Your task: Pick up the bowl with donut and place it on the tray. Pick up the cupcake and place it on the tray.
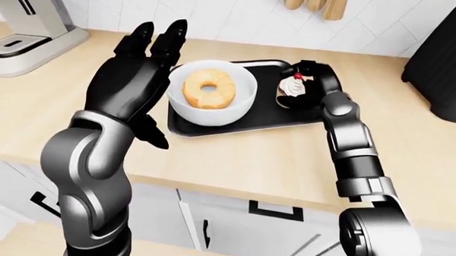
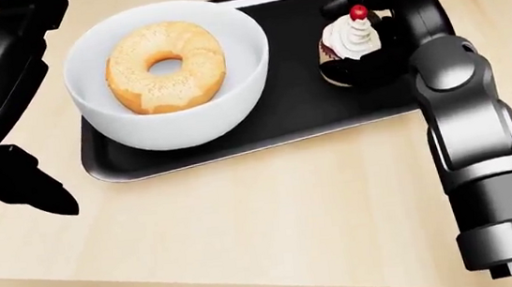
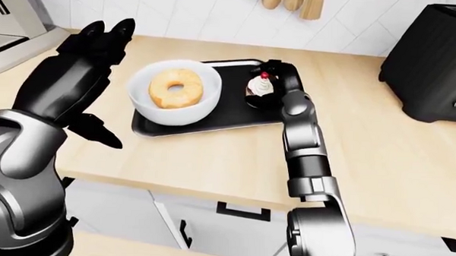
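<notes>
Head view: a black tray [image 2: 264, 132] lies on a wooden counter [image 2: 274, 233]. A white bowl [image 2: 169, 74] holding a donut [image 2: 165, 67] sits on the tray's 9 o'clock half. A cupcake [image 2: 350, 42] with a cherry stands on the tray at its 2 o'clock corner, with the fingers of the right hand [image 2: 373, 30] curled round it. The left hand [image 1: 134, 79], raised at 9 o'clock of the bowl in the left-eye view, has its fingers spread and holds nothing.
</notes>
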